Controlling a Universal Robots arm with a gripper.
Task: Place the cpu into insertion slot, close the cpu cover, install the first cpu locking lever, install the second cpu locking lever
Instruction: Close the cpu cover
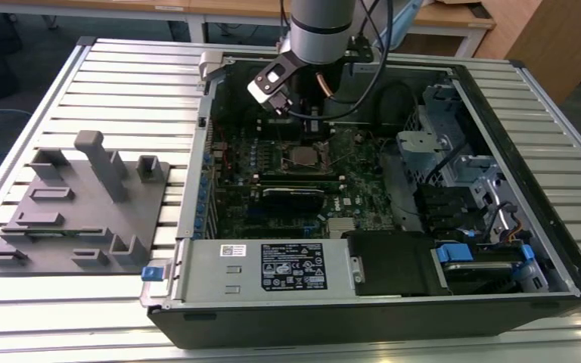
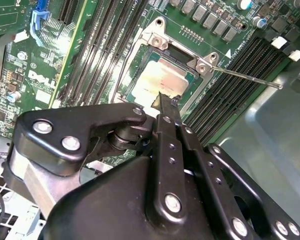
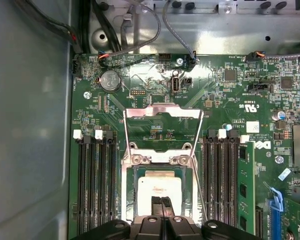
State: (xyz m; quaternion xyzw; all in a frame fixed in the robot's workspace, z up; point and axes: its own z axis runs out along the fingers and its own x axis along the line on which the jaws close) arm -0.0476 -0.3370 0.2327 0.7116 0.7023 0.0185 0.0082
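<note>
One arm [image 1: 321, 30] reaches down into an open computer case [image 1: 371, 325] in the exterior view, ending just above the slot [image 1: 301, 157]. In the second wrist view, the gripper [image 2: 161, 97] has its fingers pressed together, tips touching one edge of the cpu [image 2: 160, 77], which lies flat in the slot. In the first wrist view, the cover [image 3: 162, 111] stands flipped open beyond the cpu, flanked by two thin levers [image 3: 125, 130].
</note>
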